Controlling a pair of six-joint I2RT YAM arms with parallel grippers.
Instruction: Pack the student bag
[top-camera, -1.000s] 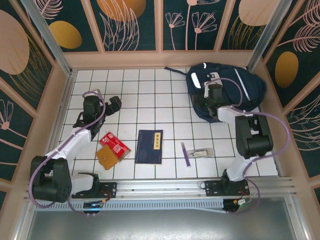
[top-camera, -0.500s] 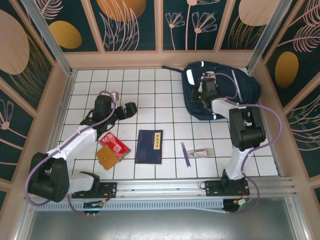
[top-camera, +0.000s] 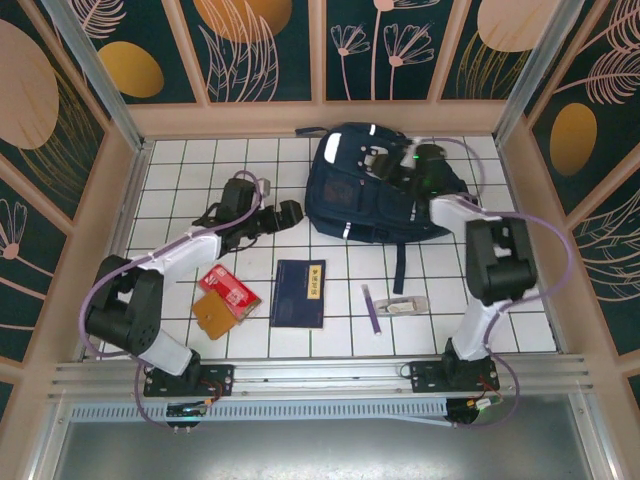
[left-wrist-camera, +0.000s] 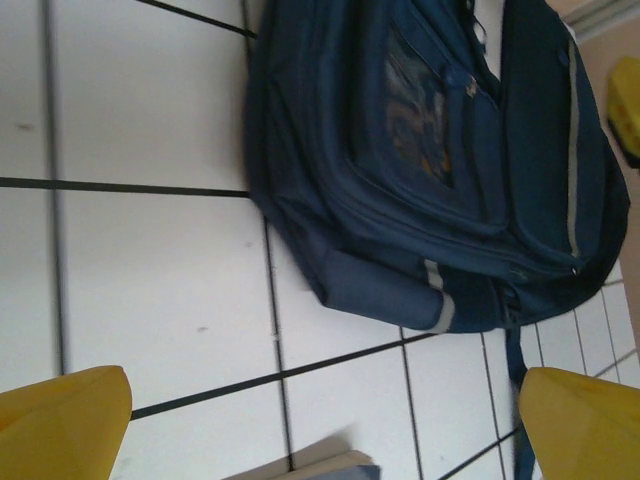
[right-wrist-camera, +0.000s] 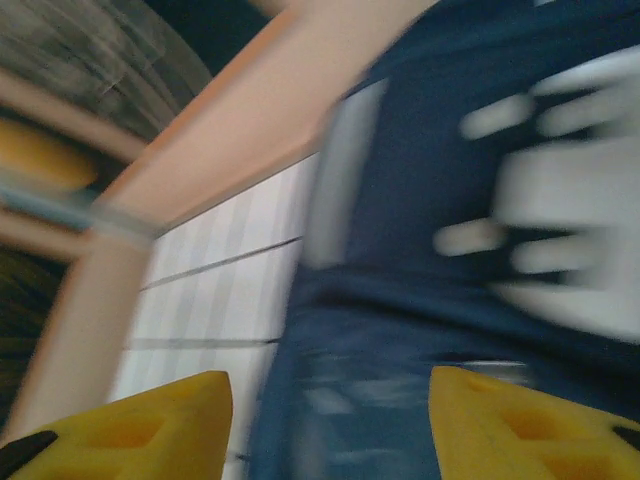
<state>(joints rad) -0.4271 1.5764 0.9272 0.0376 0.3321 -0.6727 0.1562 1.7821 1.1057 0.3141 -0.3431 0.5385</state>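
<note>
The student bag (top-camera: 370, 195), navy with grey stripes and a light patch, lies flat on the white tiles at the back middle. My right gripper (top-camera: 388, 163) hovers over the bag's top end. In the right wrist view its yellow fingers (right-wrist-camera: 150, 425) stand apart above the blurred blue fabric of the bag (right-wrist-camera: 420, 330), with nothing between them. My left gripper (top-camera: 286, 212) is just left of the bag, a little short of its edge, and open. The left wrist view looks across bare tile at the bag (left-wrist-camera: 430, 170), with that gripper's yellow fingertips (left-wrist-camera: 70, 420) wide apart.
A flat dark-blue notebook (top-camera: 299, 293) lies at the front middle, and its corner (left-wrist-camera: 335, 467) shows under my left gripper. A red packet (top-camera: 228, 291) and a brown square (top-camera: 212, 318) lie at the front left. A purple pen (top-camera: 371, 308) and a small pale item (top-camera: 405, 304) lie at the front right.
The bag has slid left from the back right corner to the back middle, with my right gripper moving along with it. My left arm has swung right, closer to the bag.
</note>
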